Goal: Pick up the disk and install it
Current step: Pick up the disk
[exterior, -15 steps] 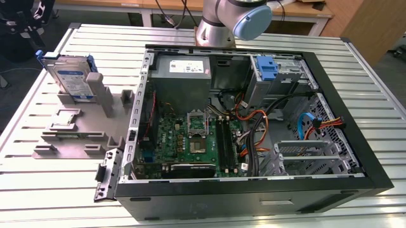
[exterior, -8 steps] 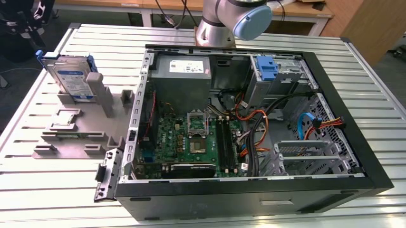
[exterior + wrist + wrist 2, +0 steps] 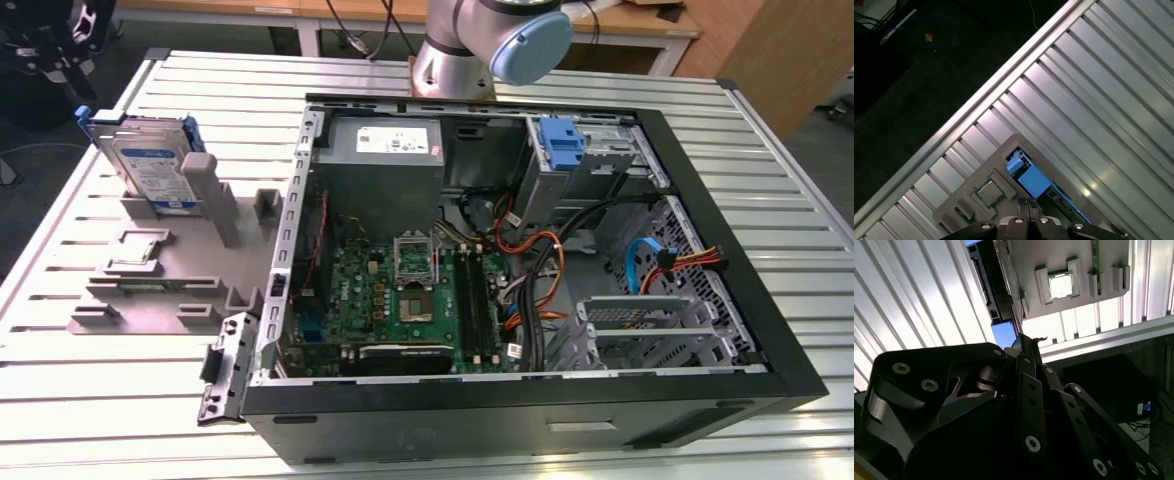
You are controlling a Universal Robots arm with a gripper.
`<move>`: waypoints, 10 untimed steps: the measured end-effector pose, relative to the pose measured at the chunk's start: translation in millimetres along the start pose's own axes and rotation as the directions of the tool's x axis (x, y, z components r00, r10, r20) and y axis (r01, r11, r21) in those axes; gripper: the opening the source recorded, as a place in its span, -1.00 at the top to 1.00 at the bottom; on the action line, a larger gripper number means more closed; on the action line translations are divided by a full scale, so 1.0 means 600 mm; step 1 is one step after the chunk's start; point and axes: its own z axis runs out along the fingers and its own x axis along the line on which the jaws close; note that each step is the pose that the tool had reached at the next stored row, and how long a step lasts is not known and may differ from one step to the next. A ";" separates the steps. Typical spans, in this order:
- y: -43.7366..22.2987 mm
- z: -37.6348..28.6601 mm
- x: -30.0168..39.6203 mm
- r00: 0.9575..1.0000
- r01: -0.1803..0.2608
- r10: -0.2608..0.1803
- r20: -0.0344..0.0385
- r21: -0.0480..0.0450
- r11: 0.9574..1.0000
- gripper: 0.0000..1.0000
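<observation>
The disk [image 3: 150, 168] stands on edge in a slot of the grey holder [image 3: 200, 290], on the slatted table at the exterior view's left; its silver face carries a white-and-blue label and a blue rail frames it. From above, its blue top edge [image 3: 1030, 180] shows in both wrist views [image 3: 1004, 333]. My gripper [image 3: 56, 42] hangs high above and beyond the holder, apart from the disk. Its black fingers [image 3: 1029, 347] come together at the tips [image 3: 1026, 202] with nothing between them.
An open computer case [image 3: 747, 300] lies on the table with its motherboard [image 3: 400, 290], cables, a blue bracket [image 3: 563, 145] and a metal drive cage [image 3: 654, 330]. A square processor chip [image 3: 988, 192] sits in the holder. The table edge [image 3: 979, 95] and dark floor lie beyond the holder.
</observation>
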 end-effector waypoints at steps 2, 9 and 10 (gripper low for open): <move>0.000 0.001 0.000 1.000 0.029 -0.029 -0.001 0.000 1.000 0.80; 0.000 0.003 0.000 0.993 0.120 -0.120 -0.005 -0.001 0.993 0.80; 0.000 0.003 0.000 0.991 0.132 -0.132 -0.005 -0.001 0.991 0.80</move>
